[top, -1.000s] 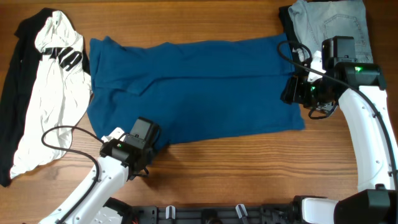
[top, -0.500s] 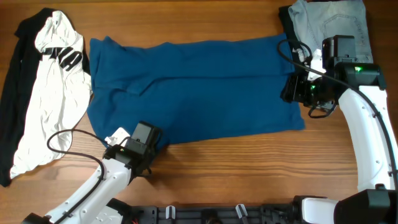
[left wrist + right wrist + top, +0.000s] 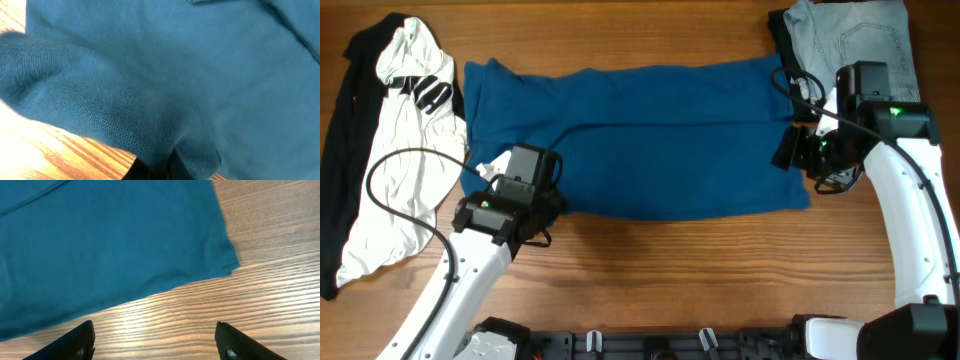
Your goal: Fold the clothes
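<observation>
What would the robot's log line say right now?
step: folding | left hand: shut on blue shirt, near edge | right hand: open, near shirt corner | white top, jeans: lying aside

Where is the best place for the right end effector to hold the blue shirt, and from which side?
Take the blue shirt at its near right corner. It lies flat with bare table on two sides, so the open right end effector probably does best coming low from the wood side, one finger underneath.
</observation>
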### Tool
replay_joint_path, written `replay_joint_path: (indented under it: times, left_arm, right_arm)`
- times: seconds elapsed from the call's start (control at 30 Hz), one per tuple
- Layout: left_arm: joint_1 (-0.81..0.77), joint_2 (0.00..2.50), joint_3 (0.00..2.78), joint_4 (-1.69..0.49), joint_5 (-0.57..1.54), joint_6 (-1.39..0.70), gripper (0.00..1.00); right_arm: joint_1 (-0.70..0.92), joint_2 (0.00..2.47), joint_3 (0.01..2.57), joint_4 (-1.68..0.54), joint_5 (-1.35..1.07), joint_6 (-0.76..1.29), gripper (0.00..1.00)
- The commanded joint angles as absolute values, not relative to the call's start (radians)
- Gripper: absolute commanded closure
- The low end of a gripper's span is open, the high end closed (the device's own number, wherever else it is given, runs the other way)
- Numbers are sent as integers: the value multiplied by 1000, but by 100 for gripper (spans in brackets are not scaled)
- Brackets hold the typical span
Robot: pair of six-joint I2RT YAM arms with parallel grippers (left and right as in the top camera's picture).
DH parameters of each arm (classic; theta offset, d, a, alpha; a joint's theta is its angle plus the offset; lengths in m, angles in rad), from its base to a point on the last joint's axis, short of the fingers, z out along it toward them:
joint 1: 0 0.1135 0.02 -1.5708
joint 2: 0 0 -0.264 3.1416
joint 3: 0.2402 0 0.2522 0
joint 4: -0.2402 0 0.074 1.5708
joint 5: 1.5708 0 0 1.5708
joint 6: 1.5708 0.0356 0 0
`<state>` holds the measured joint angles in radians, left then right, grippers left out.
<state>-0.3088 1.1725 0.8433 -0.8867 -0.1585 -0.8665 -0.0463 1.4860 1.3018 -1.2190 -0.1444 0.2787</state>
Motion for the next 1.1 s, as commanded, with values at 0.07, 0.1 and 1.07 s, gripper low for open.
replay_joint_path:
  times: [0.07,0.1,1.07]
  left_arm:
    - [-303,1163,864,-846,-210,-814,96]
    - [-303,1163,864,-830,-224,-814,96]
    - [-303,1165,864,-834,-231,-792,96]
  right_arm:
    - [-43,1483,1141,-1174,-128,344,23]
    - [-43,1483,1113,-1157,-129,345,23]
    - [-43,1630,796,-686,12,712,44]
